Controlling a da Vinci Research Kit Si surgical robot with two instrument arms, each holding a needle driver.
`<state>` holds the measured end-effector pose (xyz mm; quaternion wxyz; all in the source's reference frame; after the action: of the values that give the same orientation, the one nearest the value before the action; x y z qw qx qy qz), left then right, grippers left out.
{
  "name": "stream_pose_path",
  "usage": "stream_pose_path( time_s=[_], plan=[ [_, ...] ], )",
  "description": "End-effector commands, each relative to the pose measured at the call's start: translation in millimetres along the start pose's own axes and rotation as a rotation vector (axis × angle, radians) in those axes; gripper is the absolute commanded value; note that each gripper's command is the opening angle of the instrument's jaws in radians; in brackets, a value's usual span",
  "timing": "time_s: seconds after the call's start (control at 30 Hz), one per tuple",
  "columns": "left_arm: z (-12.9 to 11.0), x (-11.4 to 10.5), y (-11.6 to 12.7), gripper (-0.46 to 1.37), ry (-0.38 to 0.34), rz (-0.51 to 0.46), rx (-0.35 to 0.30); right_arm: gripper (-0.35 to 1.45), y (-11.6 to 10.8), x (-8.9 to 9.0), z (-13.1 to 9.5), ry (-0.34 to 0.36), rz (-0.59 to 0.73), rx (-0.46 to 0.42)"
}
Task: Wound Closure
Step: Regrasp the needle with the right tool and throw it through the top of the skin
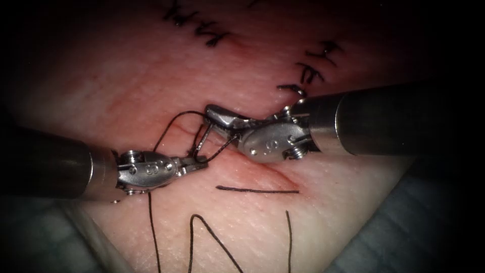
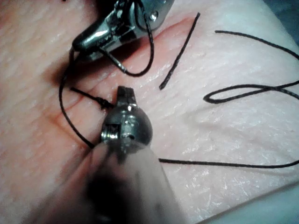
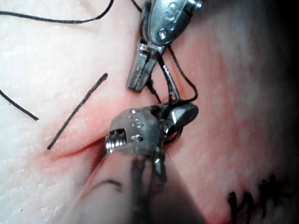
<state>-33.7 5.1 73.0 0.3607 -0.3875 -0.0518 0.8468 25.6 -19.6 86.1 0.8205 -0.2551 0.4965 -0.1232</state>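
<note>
On the tissue (image 1: 126,91), my left tool (image 1: 201,163) sits just left of the red cut (image 1: 275,173), jaws shut on the dark thread (image 1: 174,117). The right tool (image 1: 212,112) reaches in above the cut, jaws shut, with thread looped around them and running down to the left tool. Between the two tips runs a thin grey strand (image 1: 202,139); I cannot tell whether it is the needle or thread. The left tool's tip (image 2: 125,93) lies beside a short knotted thread tail (image 2: 88,95). The right tool's jaws (image 3: 184,114) lie close above the left tool's jaws (image 3: 139,77).
A cut piece of thread (image 1: 257,190) lies across the tissue below the cut. Loose thread (image 1: 212,237) winds toward the front edge. Finished stitches (image 1: 310,73) sit at the back, along with others (image 1: 202,30). Grey-blue drape (image 1: 404,227) borders the tissue at the lower right.
</note>
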Motion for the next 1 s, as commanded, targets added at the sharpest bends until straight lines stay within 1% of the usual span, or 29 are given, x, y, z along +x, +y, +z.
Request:
stream_pose_path(
  time_s=[0.03, 0.1, 0.2, 0.27, 0.33, 0.4, 0.47, 0.53, 0.6, 0.63, 0.7, 0.83, 0.93, 1.0],
  plan=[
    [0.2, 0.3, -0.1, -0.35, -0.002, -0.003, -0.01, -0.35, 0.1, 0.1, 0.0, 0.0, 0.001, -0.002],
    [0.6, 0.9, -0.1, -0.35, -0.004, -0.014, -0.008, -0.35, 0.2, 0.1, -0.1, 0.0, 0.002, -0.001],
    [1.0, 1.1, 0.1, -0.35, -0.007, -0.015, -0.005, -0.35, 0.3, 0.1, -0.1, 0.0, 0.003, -0.001],
    [1.2, 0.8, 0.1, -0.35, -0.026, -0.01, -0.004, -0.35, 0.4, 0.1, -0.2, 0.0, 0.004, 0.0],
    [1.5, -0.1, 0.1, -0.35, -0.068, 0.0, 0.0, -0.35, 0.5, 0.1, -0.2, 0.001, 0.004, 0.0],
    [2.1, -1.5, 0.1, -0.35, -0.113, 0.016, 0.005, -0.35, 0.5, 0.1, -0.3, 0.001, 0.005, 0.0],
    [2.8, -3.1, 0.0, -0.35, -0.14, 0.032, 0.015, -0.35, 0.5, 0.1, -0.3, 0.002, 0.005, 0.001],
    [3.2, -4.8, -0.1, -0.35, -0.167, 0.03, 0.023, -0.35, 0.6, 0.1, -0.4, 0.002, 0.005, 0.001],
    [3.7, -6.9, -0.2, -0.35, -0.199, 0.014, 0.024, -0.35, 0.7, 0.1, -0.4, 0.002, 0.006, 0.002],
    [3.9, -7.6, -0.2, -0.35, -0.211, 0.014, 0.024, -0.35, 0.7, 0.1, -0.4, 0.002, 0.006, 0.002],
    [4.2, -8.6, -0.3, -0.35, -0.234, 0.013, 0.028, -0.35, 0.7, 0.1, -0.4, 0.002, 0.007, 0.002],
    [5.0, -11.5, -0.9, -0.35, -0.28, 0.004, 0.03, -0.35, 0.9, 0.1, -0.5, 0.002, 0.008, 0.002],
    [5.2, -12.7, -1.2, -0.35, -0.315, 0.0, 0.035, -0.35, 0.9, 0.1, -0.4, 0.002, 0.008, 0.002],
    [5.1, -13.6, -1.4, -0.35, -0.324, -0.015, 0.035, -0.35, 1.0, 0.0, -0.4, 0.001, 0.009, 0.003]
  ],
)
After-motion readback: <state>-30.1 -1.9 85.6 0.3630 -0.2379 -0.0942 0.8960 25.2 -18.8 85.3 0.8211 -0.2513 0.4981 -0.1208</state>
